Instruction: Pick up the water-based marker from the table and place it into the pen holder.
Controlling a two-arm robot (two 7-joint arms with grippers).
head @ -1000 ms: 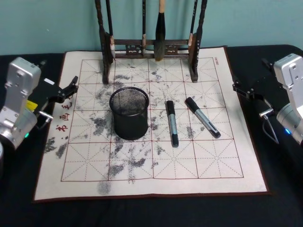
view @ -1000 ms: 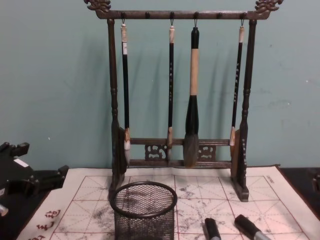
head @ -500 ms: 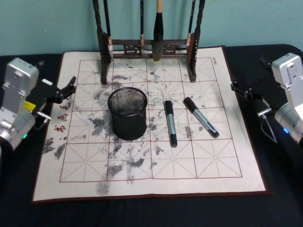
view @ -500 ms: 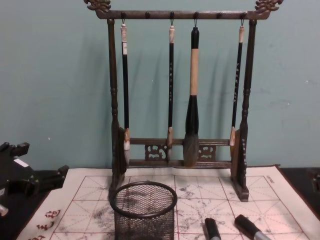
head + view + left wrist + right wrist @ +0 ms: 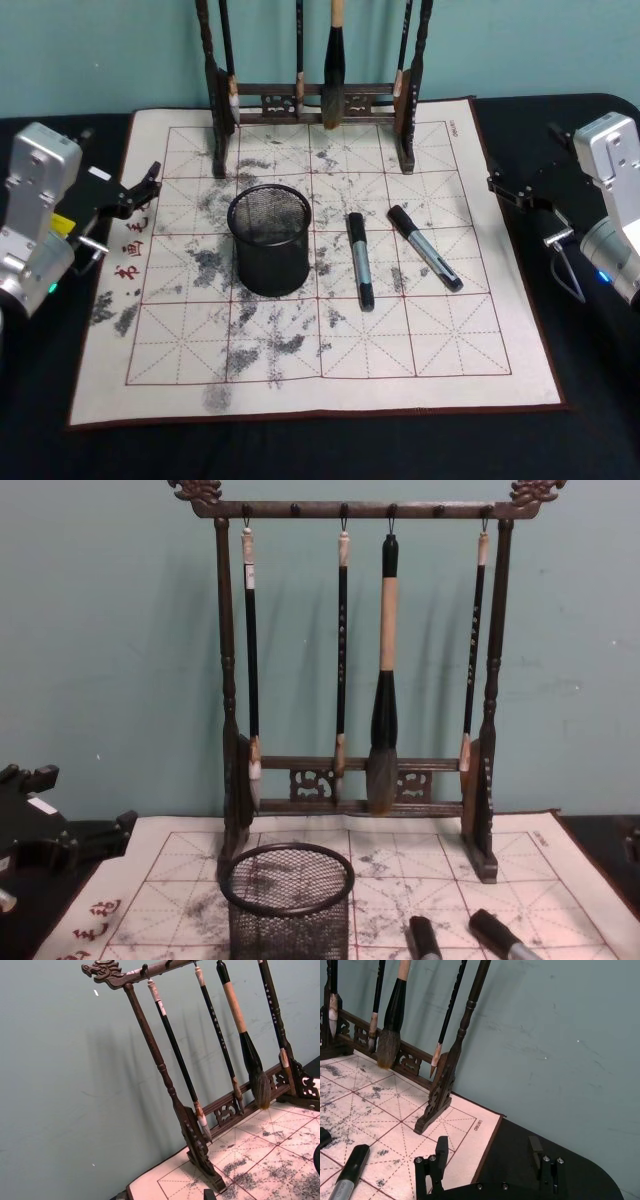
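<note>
- black wire-mesh round pen holder point(image 5: 270, 240) stands on the ink-stained felt mat point(image 5: 180, 370); a black-and-grey marker point(image 5: 361, 260) lies just beside it, a second marker point(image 5: 426, 248) farther right.
- pickup not begun: left end effector point(image 5: 143, 188) and right end effector point(image 5: 507, 186) hang wide open at the mat's side edges.
- next, likely: right arm reaches in, fingers straddling a barrel.

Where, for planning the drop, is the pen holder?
In the head view the pen holder stands left of centre on the mat, a marker at its right.
</note>
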